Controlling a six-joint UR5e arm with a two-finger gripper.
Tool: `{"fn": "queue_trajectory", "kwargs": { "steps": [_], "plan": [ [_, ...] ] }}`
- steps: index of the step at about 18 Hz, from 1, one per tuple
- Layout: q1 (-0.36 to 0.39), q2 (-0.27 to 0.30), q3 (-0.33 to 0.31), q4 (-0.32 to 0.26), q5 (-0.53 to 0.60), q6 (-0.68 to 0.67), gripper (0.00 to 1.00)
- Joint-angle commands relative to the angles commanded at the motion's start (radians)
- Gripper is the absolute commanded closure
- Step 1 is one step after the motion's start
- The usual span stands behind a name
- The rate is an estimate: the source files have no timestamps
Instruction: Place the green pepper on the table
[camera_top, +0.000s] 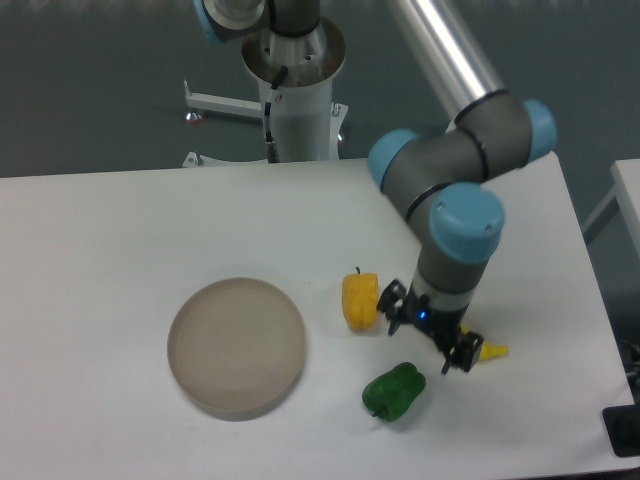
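The glossy, lumpy green pepper (394, 391) lies on the smooth white counter (100, 250) near its front edge; the gripper (428, 332) above, fingers apart, holds nothing.

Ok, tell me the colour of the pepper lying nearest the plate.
Yellow: the yellow pepper, clearest in the fixed camera view.

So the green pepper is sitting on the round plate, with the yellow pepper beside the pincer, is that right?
Not quite. The camera view shows the green pepper lying on the white table, right of the round plate, which holds nothing. The yellow pepper is indeed beside the pincer.
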Motion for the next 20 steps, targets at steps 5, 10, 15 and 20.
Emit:
{"fn": "queue_trajectory", "kwargs": {
  "steps": [5,10,15,20],
  "plan": [
    [0.014,0.008,-0.002,-0.014,0.031,0.059,0.00],
    [0.026,0.035,-0.041,-0.013,0.060,0.100,0.00],
    [0.026,0.038,-0.049,-0.014,0.077,0.111,0.00],
    [0.026,0.038,-0.049,-0.014,0.077,0.113,0.00]
  ]
}}
